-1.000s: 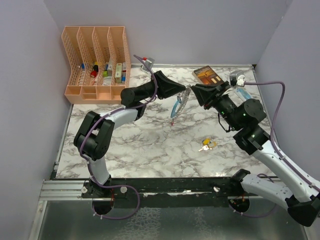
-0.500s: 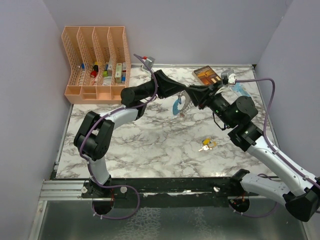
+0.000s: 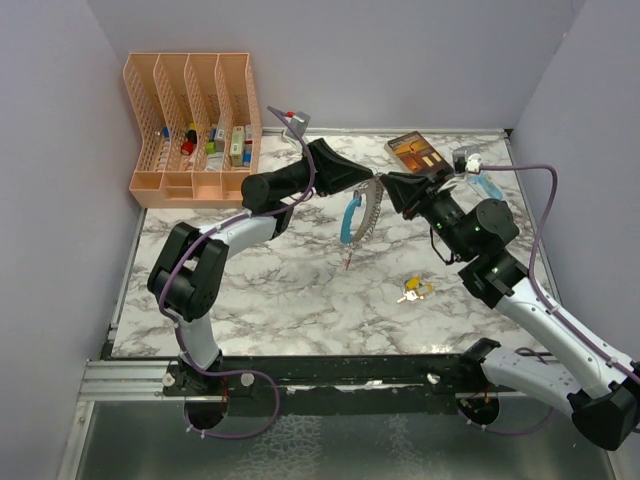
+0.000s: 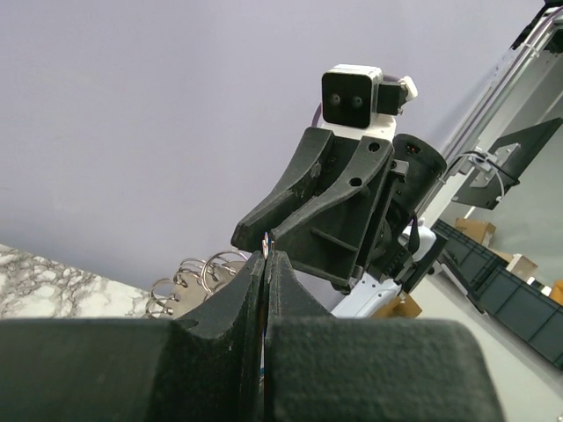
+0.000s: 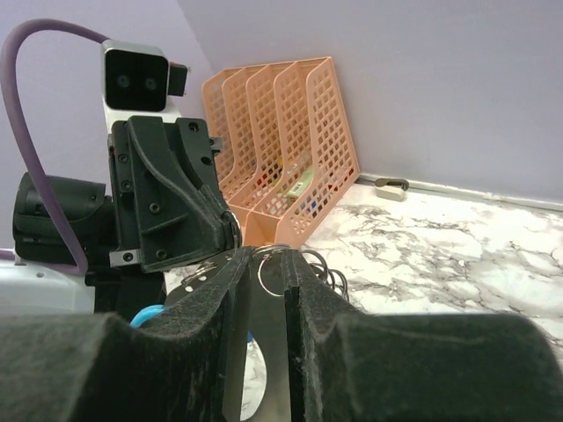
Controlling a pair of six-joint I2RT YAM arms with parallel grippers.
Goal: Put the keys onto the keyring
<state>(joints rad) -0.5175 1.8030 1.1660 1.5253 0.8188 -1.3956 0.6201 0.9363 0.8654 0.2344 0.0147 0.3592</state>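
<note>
Marble-patterned bench [image 3: 280, 290] spreads under both arms, which meet above its far half. There the left tool [image 4: 266, 257] is clenched on the thin wire of the keyring [image 3: 360, 212], and the bunch's light-blue piece [image 3: 347, 218] hangs down (off the surface, as far as I can tell). Facing it, the right tool [image 5: 264, 264] is part open beside the same bunch, holding nothing. Loose keys [image 3: 413, 291] lie on the bench near the right arm.
</note>
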